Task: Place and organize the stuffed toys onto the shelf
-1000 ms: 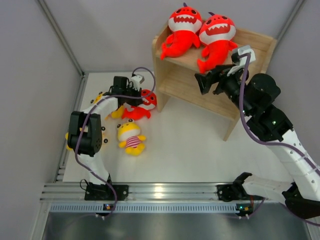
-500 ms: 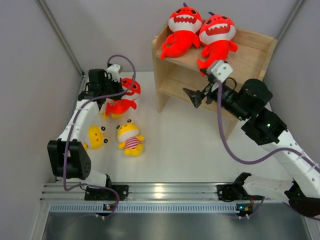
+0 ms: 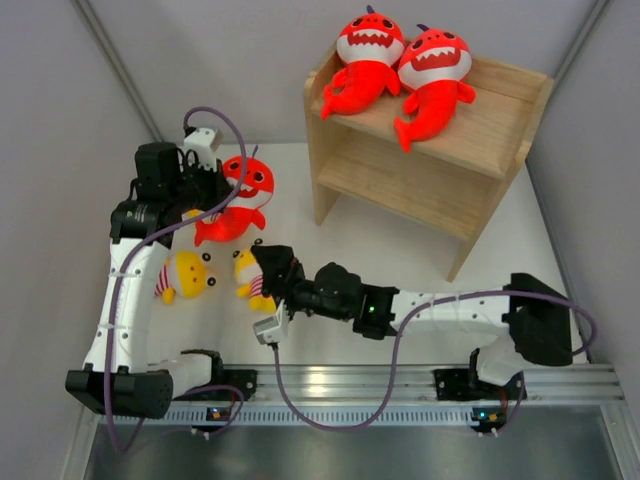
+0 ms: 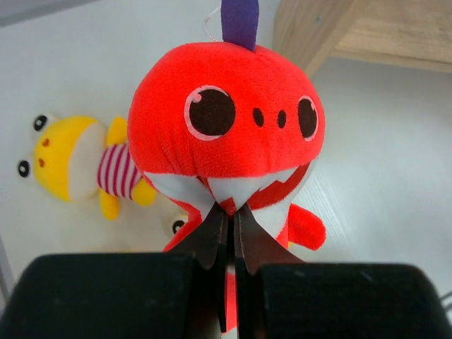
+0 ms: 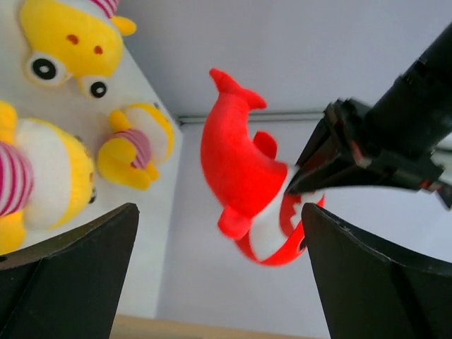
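While the third shark (image 3: 240, 195) hangs pinched in the left hand (image 3: 205, 185), clear of the table (image 3: 390, 250) and left of the shelf (image 3: 480, 130), the tally reads as follows.

Item: third shark, red-orange, held aloft; not yet shelved.
Item: shelved sharks (image 3: 400, 65), two, leaning side by side on the top tier; the lower tier is bare.
Item: yellow toys (image 3: 187, 273), striped shirts, lying on the table; three counted from above, one partly covered by the right hand (image 3: 268, 262).
Item: left hand, closed tight on the shark.
Item: right hand, fingers spread wide, nothing between them, well above the table.

Step in hand, as I judge it: carrying the last shark to the shelf, with the right hand lining up to take it from the left. The next move calls for passing the shark to the right hand.

Views compared: the left wrist view shows the jaws meeting on the white mouth just under the face; the overhead view hides that. The right wrist view shows the shark from the side, tail free in the air. Only the overhead view shows the shelf's stock.
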Available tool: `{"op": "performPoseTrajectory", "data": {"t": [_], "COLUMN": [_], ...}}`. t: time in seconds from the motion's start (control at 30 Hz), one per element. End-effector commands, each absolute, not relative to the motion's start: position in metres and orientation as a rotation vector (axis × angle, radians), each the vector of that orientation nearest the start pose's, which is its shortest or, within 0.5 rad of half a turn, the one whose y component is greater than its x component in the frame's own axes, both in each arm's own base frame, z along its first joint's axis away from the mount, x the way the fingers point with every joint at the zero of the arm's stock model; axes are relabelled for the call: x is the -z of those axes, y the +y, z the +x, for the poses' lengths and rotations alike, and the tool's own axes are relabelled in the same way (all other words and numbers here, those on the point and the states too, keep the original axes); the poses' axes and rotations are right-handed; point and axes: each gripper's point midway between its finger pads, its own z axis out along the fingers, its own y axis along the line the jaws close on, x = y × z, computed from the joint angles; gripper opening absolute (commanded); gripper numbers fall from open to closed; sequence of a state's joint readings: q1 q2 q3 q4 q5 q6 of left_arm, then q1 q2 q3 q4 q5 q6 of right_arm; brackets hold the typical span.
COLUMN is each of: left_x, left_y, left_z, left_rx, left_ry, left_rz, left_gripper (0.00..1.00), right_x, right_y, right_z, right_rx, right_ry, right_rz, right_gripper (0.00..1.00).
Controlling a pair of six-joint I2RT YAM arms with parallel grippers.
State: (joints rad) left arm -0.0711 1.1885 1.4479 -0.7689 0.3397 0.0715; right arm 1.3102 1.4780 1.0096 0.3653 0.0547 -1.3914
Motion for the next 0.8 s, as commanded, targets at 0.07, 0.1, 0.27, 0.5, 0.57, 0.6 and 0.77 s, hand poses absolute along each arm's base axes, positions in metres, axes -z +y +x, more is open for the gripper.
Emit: {"op": "performPoseTrajectory", "data": {"t": [0.07, 0.1, 0.27, 0.5, 0.57, 0.6, 0.77], "left_x": [-0.325, -0.321, -0.322, -0.329, -0.328, -0.328, -0.333], "left_y": [-0.098, -0.098, -0.107, -0.109, -0.11, -0.11, -0.103], "left_z": [0.299, 0.297, 0.29, 0.289, 0.29, 0.291, 0.3], "left_rx": [0.51, 0.517, 0.593, 0.605, 0.611, 0.613, 0.545], "left_ry": [2.06, 2.069, 2.069, 2.054, 2.058, 2.057, 2.045], "left_rz": [0.346, 0.347, 0.338, 0.344, 0.343, 0.346, 0.349], "left_gripper": [0.0, 0.0, 0.0, 0.0, 0.0, 0.0, 0.0], "right_x": [-0.353, -0.367, -0.338, -0.318, -0.309, -0.307, -0.289], "right_y": [0.483, 0.484, 0.512, 0.52, 0.521, 0.521, 0.512], "right_z": [0.182, 0.185, 0.204, 0.234, 0.243, 0.245, 0.243], "right_rx": [0.461, 0.494, 0.618, 0.643, 0.663, 0.679, 0.73], "right_ry": [0.187, 0.184, 0.156, 0.198, 0.226, 0.226, 0.188], "right_rz": [-1.339, -1.277, -1.315, -1.378, -1.397, -1.402, -1.472], "right_gripper": [1.0, 0.99, 0.99, 0.99, 0.99, 0.99, 0.99]}}
